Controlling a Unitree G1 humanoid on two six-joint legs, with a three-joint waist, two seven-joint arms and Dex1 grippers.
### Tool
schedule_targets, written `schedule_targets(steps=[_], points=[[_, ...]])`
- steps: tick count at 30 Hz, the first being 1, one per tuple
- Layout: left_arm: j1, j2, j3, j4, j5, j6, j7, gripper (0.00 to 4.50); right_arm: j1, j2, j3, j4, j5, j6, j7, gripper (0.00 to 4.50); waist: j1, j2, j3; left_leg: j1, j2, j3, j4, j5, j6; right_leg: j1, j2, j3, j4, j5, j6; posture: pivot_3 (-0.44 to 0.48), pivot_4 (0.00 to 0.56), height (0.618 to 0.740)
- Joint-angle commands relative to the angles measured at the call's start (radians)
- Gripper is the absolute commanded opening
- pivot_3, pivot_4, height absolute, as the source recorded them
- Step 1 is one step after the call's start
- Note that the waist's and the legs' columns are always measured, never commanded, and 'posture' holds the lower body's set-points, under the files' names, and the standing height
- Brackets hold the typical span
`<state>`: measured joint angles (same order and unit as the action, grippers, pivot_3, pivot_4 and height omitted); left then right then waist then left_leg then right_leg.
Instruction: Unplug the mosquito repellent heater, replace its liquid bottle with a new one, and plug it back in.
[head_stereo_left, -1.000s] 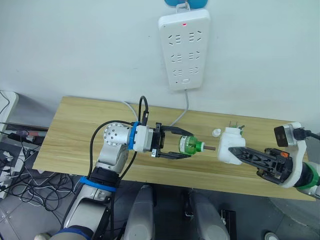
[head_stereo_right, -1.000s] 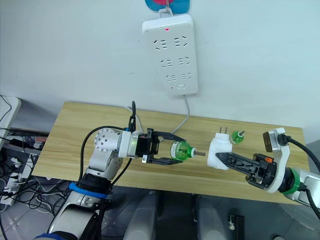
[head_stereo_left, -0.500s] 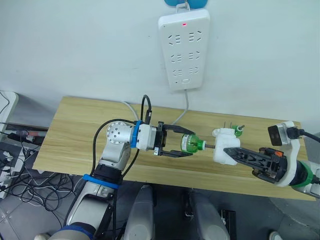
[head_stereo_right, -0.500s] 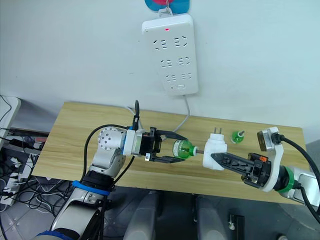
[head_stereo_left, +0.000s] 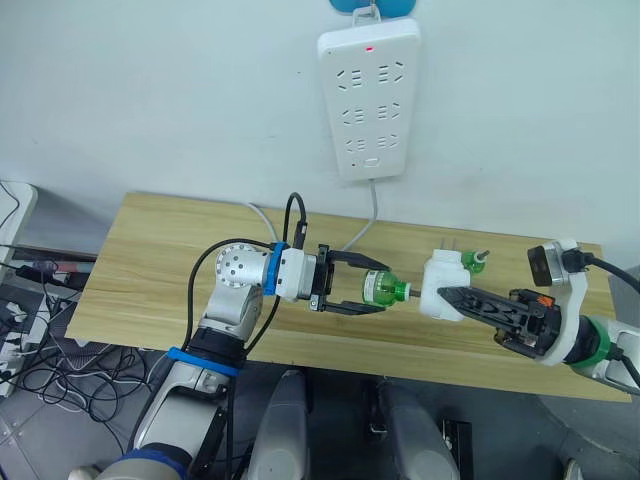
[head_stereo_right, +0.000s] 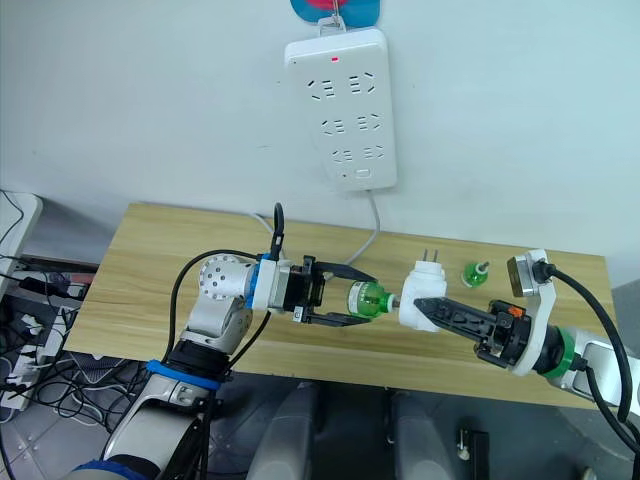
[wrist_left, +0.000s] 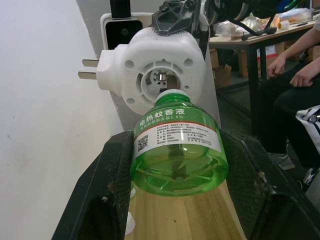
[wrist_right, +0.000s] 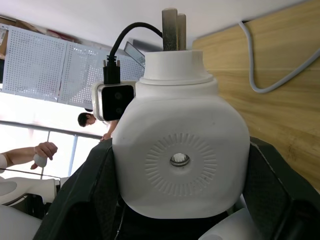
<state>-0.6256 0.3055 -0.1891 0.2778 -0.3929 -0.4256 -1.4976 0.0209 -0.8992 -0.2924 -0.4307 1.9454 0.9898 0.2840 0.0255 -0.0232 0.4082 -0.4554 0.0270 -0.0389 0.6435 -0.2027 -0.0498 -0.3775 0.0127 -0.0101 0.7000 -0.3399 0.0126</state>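
Now the right hand (head_stereo_right: 430, 312), clamping the mosquito repellent heater (head_stereo_right: 417, 295), has closed the gap; the new bottle (head_stereo_right: 367, 299), pinched by the left hand (head_stereo_right: 345, 296), meets its socket, ready for insertion.

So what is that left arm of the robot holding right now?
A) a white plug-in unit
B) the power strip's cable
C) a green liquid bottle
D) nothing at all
C: the left gripper is shut on the green liquid bottle, its neck pointed at the white heater held by the right gripper.

White heater (head_stereo_left: 440, 284) held level above the table, green bottle's (head_stereo_left: 381, 289) neck at its socket.
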Motion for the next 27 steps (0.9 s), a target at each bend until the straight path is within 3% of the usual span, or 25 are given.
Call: schedule_targets(steps=[1, 27], points=[[-0.017, -0.009, -0.003, -0.016, -0.010, -0.024, -0.010, 2.25, 0.014, -0.023, -0.012, -0.031, 0.027, 0.013, 0.036, 2.98, 0.000, 0.000, 0.000, 0.000, 0.000, 0.000, 0.000, 0.000, 0.000, 0.000, 0.000, 0.000, 0.000, 0.000, 0.000, 0.057, 0.400, 0.740], [-0.037, -0.020, -0.023, -0.005, 0.012, -0.033, -0.018, 2.25, -0.018, -0.007, 0.019, -0.055, 0.027, -0.010, -0.023, 2.98, 0.000, 0.000, 0.000, 0.000, 0.000, 0.000, 0.000, 0.000, 0.000, 0.000, 0.000, -0.001, 0.001, 0.000, 0.000, 0.052, 0.385, 0.740]])
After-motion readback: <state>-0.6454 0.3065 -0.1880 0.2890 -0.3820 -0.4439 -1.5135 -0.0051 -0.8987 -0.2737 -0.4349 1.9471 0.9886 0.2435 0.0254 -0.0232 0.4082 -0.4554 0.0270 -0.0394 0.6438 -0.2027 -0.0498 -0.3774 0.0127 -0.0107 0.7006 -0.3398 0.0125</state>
